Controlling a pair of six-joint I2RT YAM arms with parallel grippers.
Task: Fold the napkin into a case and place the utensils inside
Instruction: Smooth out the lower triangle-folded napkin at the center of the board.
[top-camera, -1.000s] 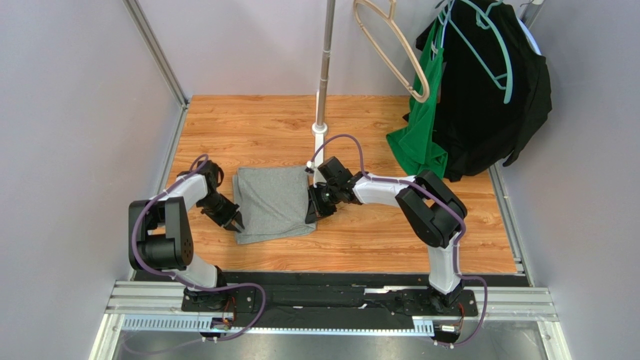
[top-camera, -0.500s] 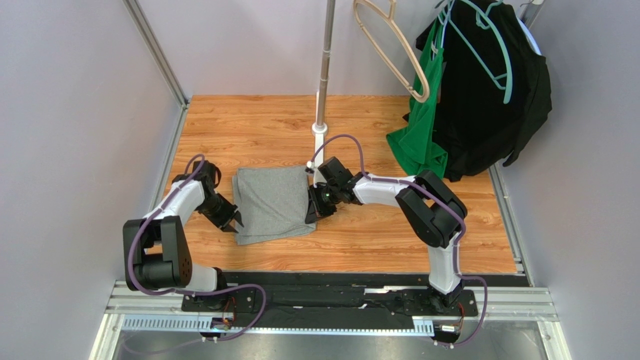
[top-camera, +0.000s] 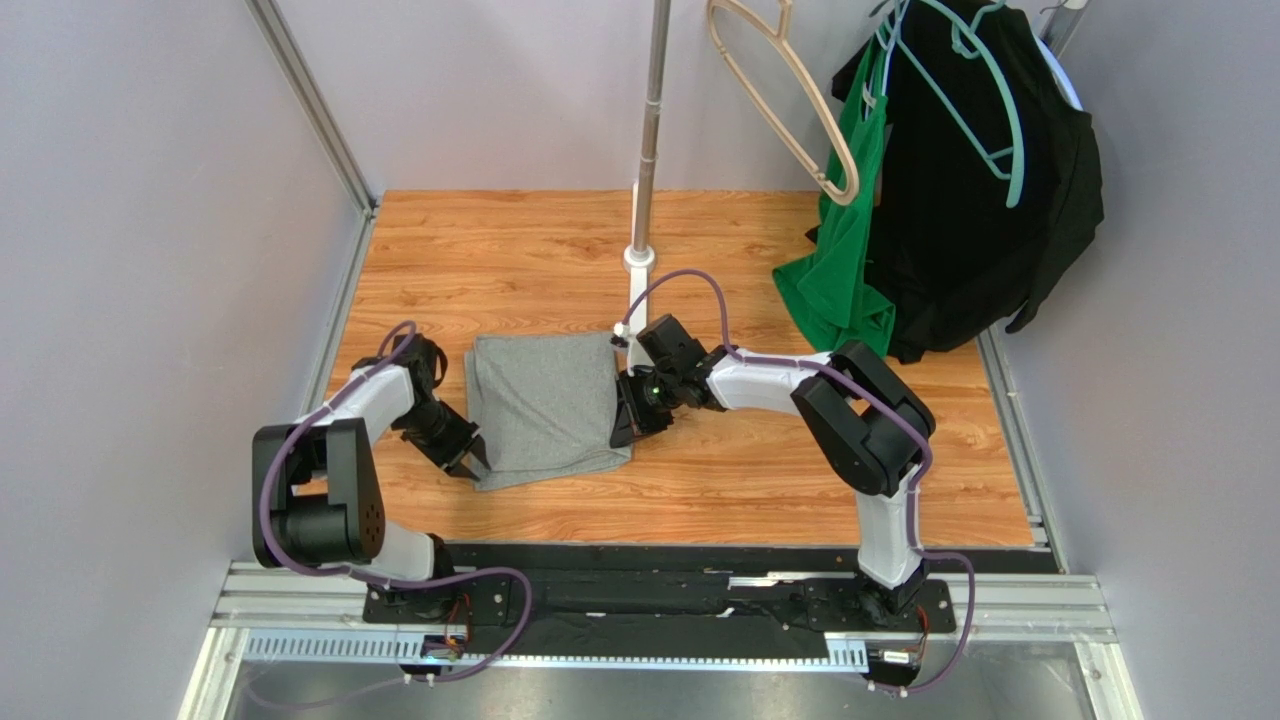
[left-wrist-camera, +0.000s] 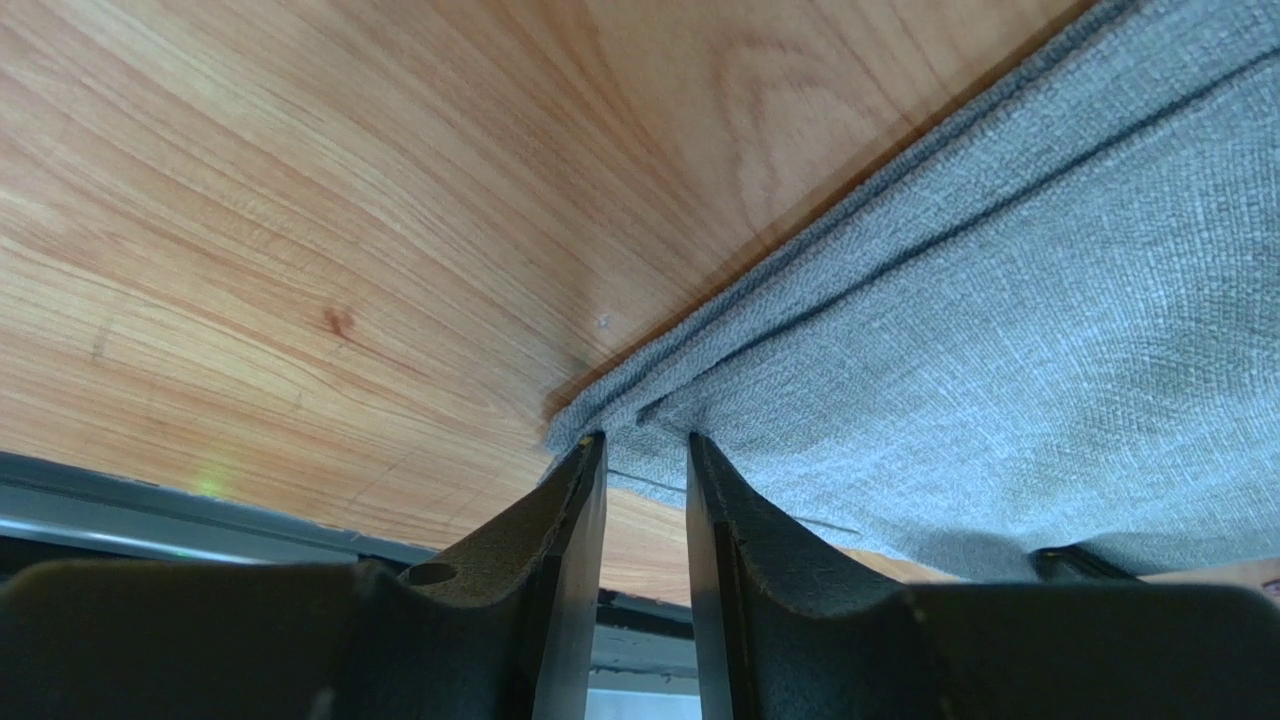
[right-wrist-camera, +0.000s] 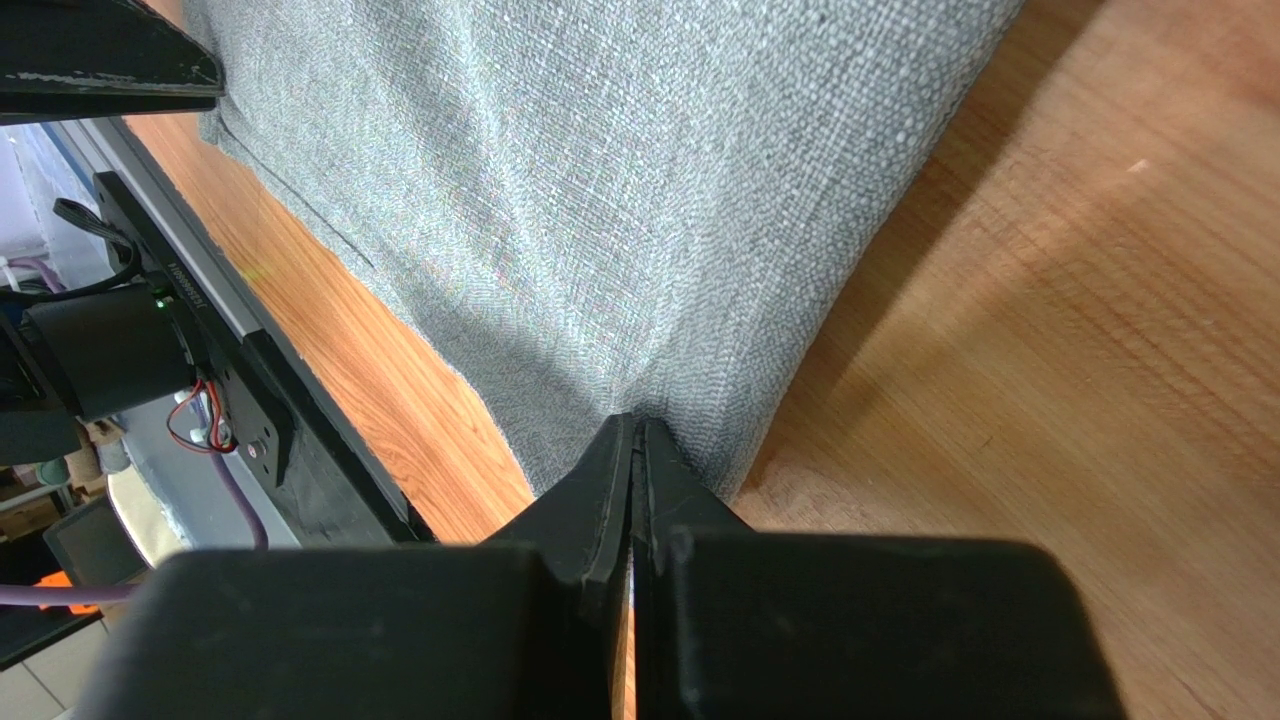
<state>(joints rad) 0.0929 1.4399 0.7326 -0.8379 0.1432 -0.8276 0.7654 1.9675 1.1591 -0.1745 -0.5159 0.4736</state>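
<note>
The grey napkin (top-camera: 546, 405) lies flat on the wooden table, folded in layers into a broad rectangle; no narrow case shape shows. My left gripper (top-camera: 469, 458) sits low at its near-left corner, open, with the layered corner (left-wrist-camera: 631, 408) just beyond the fingertips and nothing between them (left-wrist-camera: 646, 450). My right gripper (top-camera: 621, 422) is shut, its tips (right-wrist-camera: 639, 431) pressed against the napkin's (right-wrist-camera: 601, 180) right edge, where the cloth puckers slightly. The utensils are out of view.
A metal pole (top-camera: 648, 135) stands on a white base (top-camera: 642, 258) behind the napkin. A green garment (top-camera: 842, 278) and a black garment (top-camera: 977, 195) hang on hangers at the back right. Grey walls close both sides; a black rail (top-camera: 661, 558) runs along the near edge.
My left gripper has shifted slightly toward the napkin's near-left corner and its jaws have spread a little. The right gripper and the napkin have stayed put.
</note>
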